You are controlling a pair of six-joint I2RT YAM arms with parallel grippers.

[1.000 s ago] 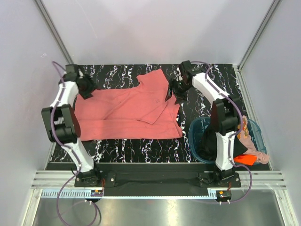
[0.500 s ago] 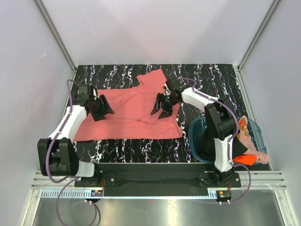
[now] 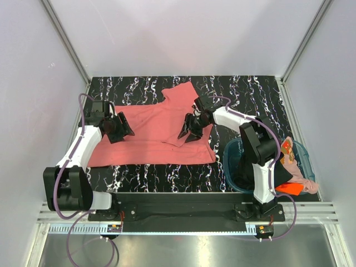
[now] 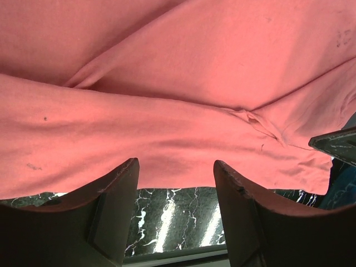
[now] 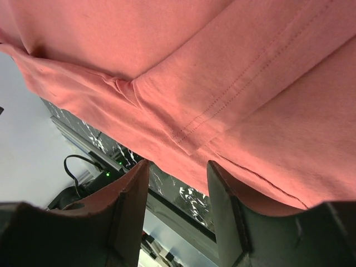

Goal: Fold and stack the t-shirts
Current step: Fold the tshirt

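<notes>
The large salmon-red t-shirt (image 3: pixel 150 133) lies spread across the black marbled table (image 3: pixel 167 178), with one sleeve folded in over the body near the right side. My left gripper (image 3: pixel 123 130) is open and empty over the shirt's left part; the left wrist view shows salmon fabric (image 4: pixel 178 100) past the spread fingers. My right gripper (image 3: pixel 187 131) is open and empty over the folded-in sleeve (image 5: pixel 233 89). A black shirt (image 3: pixel 246 167) lies in the teal basket (image 3: pixel 230 161), with orange (image 3: pixel 290 188) and pale pink (image 3: pixel 303 178) shirts hanging over its right rim.
The round teal basket stands at the table's right front, beside my right arm's base. White walls with metal posts enclose the table at the back and sides. The shirt's near hem lies a short way from the table's front edge (image 3: pixel 167 192).
A second ago both grippers were at the shirt's far edges. Both have swung toward the near side, over the shirt. In the last half second they have barely moved. The shirt looks unchanged.
</notes>
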